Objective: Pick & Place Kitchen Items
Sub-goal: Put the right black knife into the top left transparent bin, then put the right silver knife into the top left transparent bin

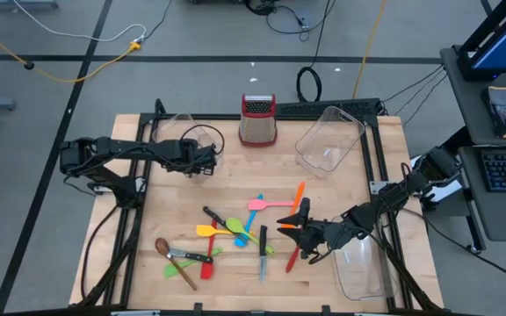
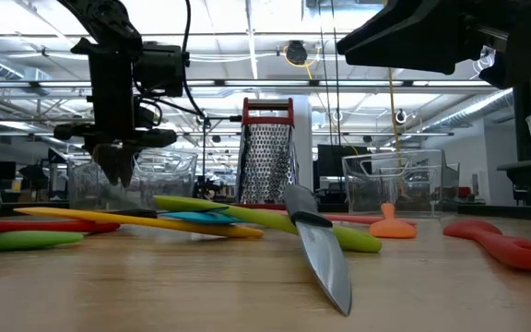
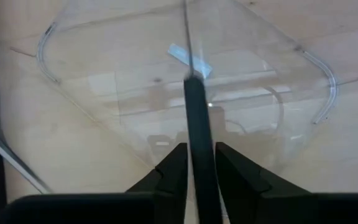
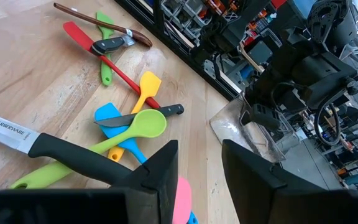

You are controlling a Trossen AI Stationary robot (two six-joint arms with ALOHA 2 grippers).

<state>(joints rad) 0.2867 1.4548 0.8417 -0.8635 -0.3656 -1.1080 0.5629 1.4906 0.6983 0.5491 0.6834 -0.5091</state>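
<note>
Left gripper (image 3: 195, 163) hangs over the clear bin (image 1: 185, 133) at the table's far left, its fingers (image 3: 169, 168) flanking the black handle of a knife (image 3: 197, 134) whose blade points down into the bin. Whether the pads press the handle or stand just clear of it cannot be told.

Judged step: releasing the knife into the bin. To do it well, spread the fingers fully while centred over the bin, let the knife drop clear, then lift straight up without catching the bin wall.

Right gripper (image 4: 199, 163) hovers over the utensil pile (image 1: 235, 230) near the table's front, fingers apart, holding nothing.

The knife's blade tip is hard to make out through the plastic. In the low view, the left gripper's fingertips are dark against the background.
</note>
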